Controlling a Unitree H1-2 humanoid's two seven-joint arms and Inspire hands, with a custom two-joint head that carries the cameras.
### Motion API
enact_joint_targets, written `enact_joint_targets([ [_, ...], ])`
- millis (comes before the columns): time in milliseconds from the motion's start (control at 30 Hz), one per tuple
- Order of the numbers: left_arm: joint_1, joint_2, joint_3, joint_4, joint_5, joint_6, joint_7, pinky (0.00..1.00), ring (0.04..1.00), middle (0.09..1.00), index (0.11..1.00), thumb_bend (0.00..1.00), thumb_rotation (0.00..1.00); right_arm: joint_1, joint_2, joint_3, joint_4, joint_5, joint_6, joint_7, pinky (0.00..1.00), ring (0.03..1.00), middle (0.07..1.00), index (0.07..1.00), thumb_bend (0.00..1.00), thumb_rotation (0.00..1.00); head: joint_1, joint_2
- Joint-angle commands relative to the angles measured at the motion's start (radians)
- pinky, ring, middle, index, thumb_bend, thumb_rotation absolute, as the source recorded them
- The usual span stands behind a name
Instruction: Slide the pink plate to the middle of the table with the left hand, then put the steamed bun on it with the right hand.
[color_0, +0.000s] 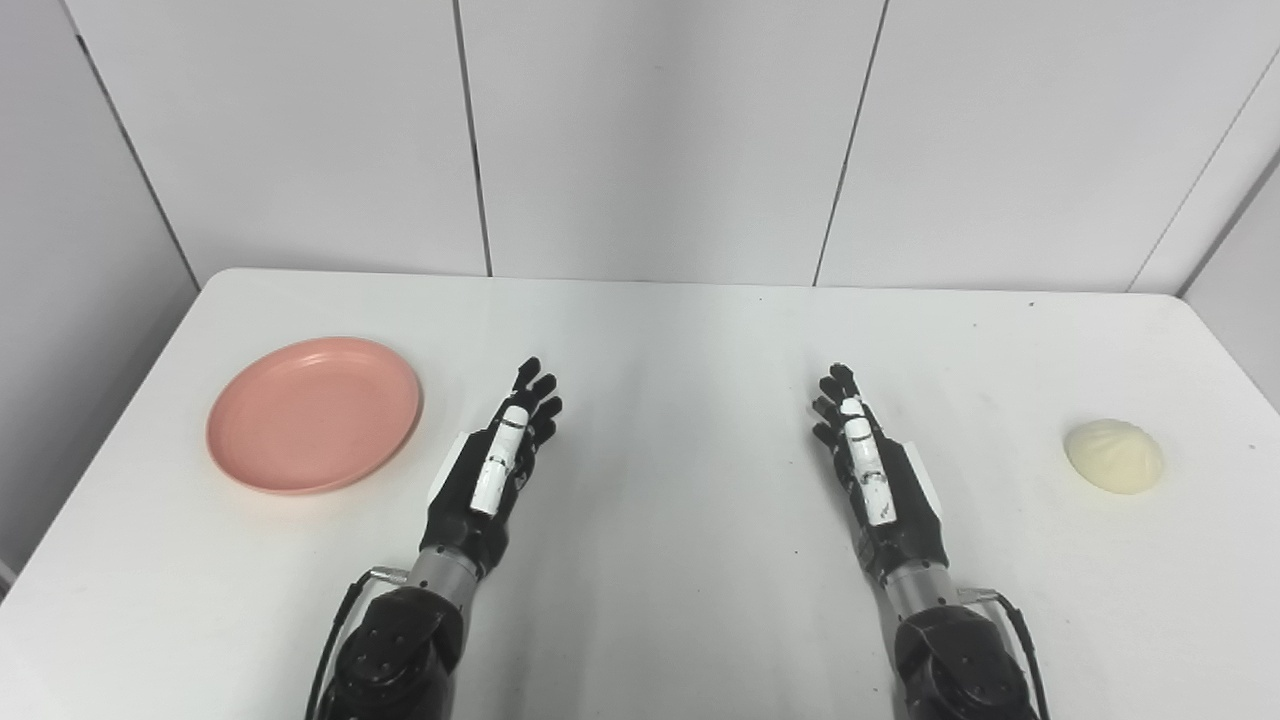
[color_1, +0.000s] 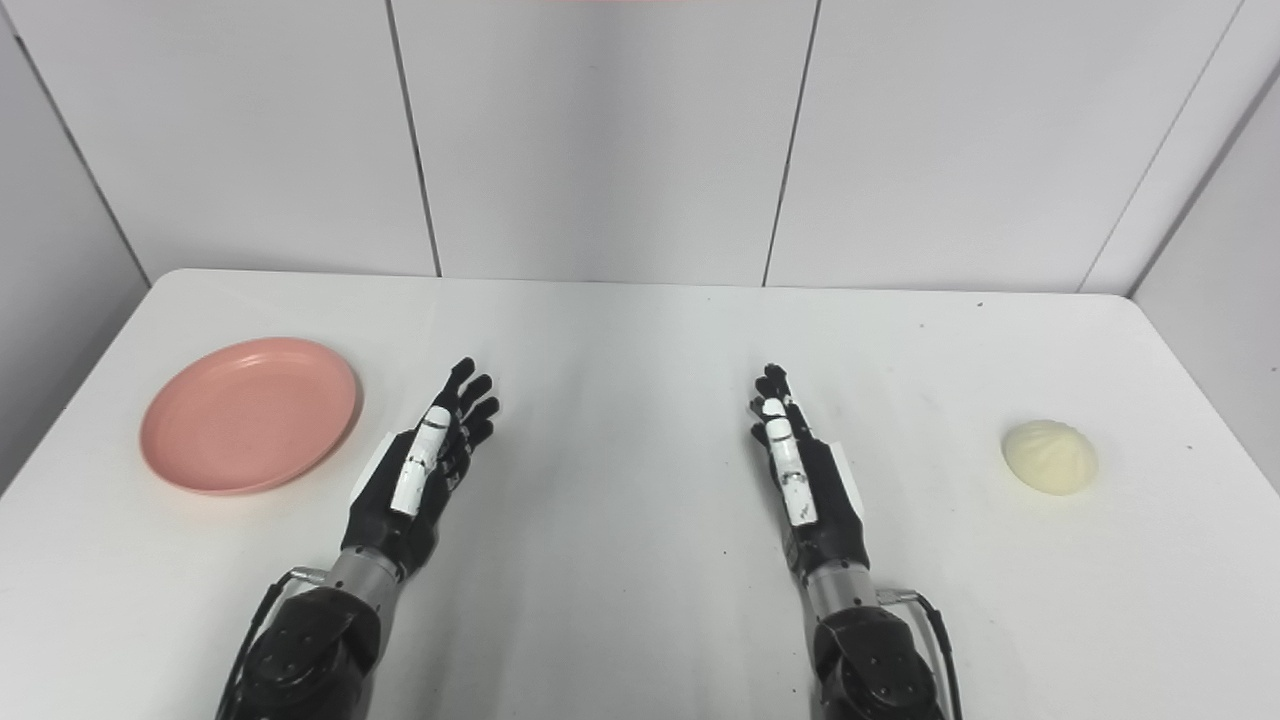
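1. The left hand (color_0: 495, 465) hovers low over the white bench (color_0: 660, 560), fingers stretched forward and apart, holding nothing. The right hand (color_0: 872, 470) mirrors it, fingers likewise spread and empty.
2. The round, shallow pink plastic plate (color_0: 314, 414) lies flat to the outer side of the left hand, near it but not touching, its rim closest to the palm. Nothing rests on it.
3. The pale cream steamed bun with a pleated top (color_0: 1113, 455) sits on the bench well out to the outer side of the right hand, clearly apart from it.
4. Neither step looks begun: the plate lies off to the side, and the bench between the two hands, where it should end up, is bare.
5. Likely troubles for the slide: fingers pressing on the raised rim could tip the plate or let it skid away on the smooth bench; a push off its centre would probably spin it rather than carry it inward.
6. For the bun: it looks soft, so a hard squeeze could dent it, while a loose hold might drop it. If the plate stops short of the middle, the bun may land on the rim.
7. No brand, label or readable writing shows anywhere.
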Motion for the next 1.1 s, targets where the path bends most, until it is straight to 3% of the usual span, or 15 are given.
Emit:
enact_joint_targets([
  [0, 0.038, -0.002, -0.012, 0.054, 0.009, 0.071, -0.008, 0.99, 0.969, 0.985, 0.991, 0.45, 1.00, 0.035, 0.011, 0.005, 0.049, 0.004, -0.023, 0.009, 0.97, 0.958, 0.965, 0.973, 0.22, 1.00, 0.000, 0.001],
  [1067, 0.039, 0.000, -0.014, 0.049, 0.009, 0.072, -0.011, 0.98, 0.970, 0.985, 0.990, 0.45, 1.00, 0.035, 0.011, 0.005, 0.048, 0.003, -0.025, 0.008, 0.96, 0.951, 0.958, 0.967, 0.21, 1.00, 0.002, 0.007],
])
